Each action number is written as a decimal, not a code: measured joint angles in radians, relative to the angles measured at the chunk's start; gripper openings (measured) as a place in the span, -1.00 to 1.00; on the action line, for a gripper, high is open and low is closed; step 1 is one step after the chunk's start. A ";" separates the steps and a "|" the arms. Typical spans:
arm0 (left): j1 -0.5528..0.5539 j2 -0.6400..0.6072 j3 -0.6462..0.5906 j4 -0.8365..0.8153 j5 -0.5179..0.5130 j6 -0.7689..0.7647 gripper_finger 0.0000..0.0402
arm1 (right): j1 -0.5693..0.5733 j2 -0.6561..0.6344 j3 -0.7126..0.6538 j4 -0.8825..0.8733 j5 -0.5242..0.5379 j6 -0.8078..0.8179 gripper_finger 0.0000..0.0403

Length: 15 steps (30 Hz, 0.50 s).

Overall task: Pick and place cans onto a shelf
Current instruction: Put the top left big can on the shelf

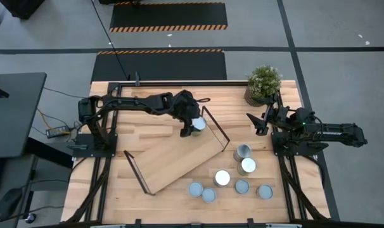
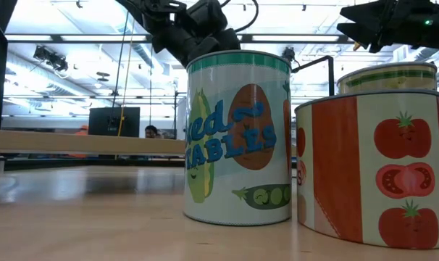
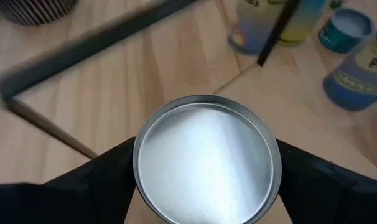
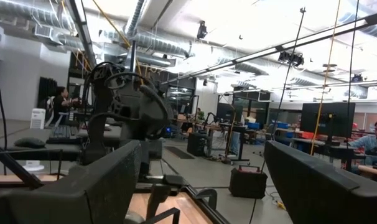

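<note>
The shelf [image 1: 176,158] is a light-wood board lying slantwise on the table, with a black wire loop [image 1: 217,130] at each short end. My left gripper [image 1: 193,123] is shut on a silver-topped can [image 3: 207,158] over the shelf's far right end, beside the loop. Several other cans [image 1: 242,151] stand on the table right of and in front of the shelf. My right gripper [image 1: 258,122] is open and empty near the table's right edge, by the potted plant. My left gripper pinches the can's round side wall between its two fingers [image 3: 107,180], one on each side, just under the rim [image 3: 139,168]. The fingers come in aslant from the left, pointing about halfway between straight down and level. The can is upright, top up; I cannot tell whether its base rests on the board.
A potted green plant [image 1: 263,83] stands at the far right corner. In the low view a vegetables can [image 2: 237,138] and a tomato can [image 2: 371,167] stand close to the camera. Bare board lies toward the shelf's near left end [image 1: 154,168].
</note>
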 joint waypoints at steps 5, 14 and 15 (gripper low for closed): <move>-0.022 0.006 0.000 0.004 -0.032 0.000 0.69 | 0.000 0.000 0.000 0.000 -0.001 0.000 0.73; -0.042 0.006 0.001 -0.022 -0.099 0.003 0.75 | 0.000 0.000 0.000 0.000 -0.001 0.000 0.73; -0.042 0.006 0.001 -0.024 -0.099 -0.001 0.75 | 0.000 0.000 0.000 0.000 -0.001 0.001 0.73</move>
